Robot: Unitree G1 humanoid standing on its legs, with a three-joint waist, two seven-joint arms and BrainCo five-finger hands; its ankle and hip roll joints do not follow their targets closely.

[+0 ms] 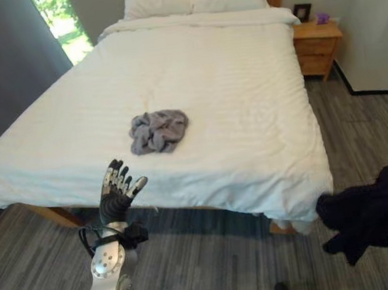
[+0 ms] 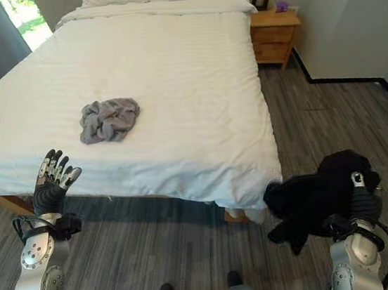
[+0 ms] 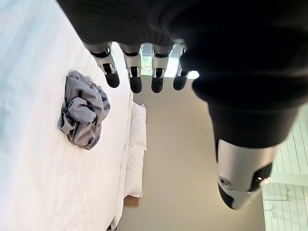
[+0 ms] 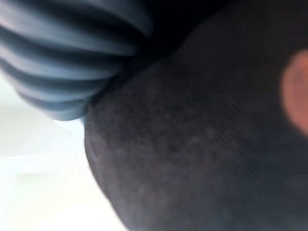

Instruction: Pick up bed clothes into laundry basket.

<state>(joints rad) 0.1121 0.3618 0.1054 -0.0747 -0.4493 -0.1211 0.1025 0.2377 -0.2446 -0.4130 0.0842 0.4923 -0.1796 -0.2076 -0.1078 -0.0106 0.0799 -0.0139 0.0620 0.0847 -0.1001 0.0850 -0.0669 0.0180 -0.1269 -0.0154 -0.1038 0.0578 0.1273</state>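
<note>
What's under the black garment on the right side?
The black garment drapes over the right hand, off the bed above grey floor. Its fingers are covered, so the grip can't be seen.

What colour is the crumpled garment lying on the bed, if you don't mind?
Grey; the crumpled garment shows best in the left wrist view.

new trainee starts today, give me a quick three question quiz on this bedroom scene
1. True or false: the grey cloth lies on the floor.
2. Which hand carries the black cloth? A) left hand B) right hand
3. Fill in: the left hand's fingers are ____ and hold nothing.

Key:
1. False; it lies bunched on the white bed.
2. B; the black cloth hangs at the right hand, off the bed, above the floor.
3. Straight; the left hand is raised near the bed's foot edge.
</note>
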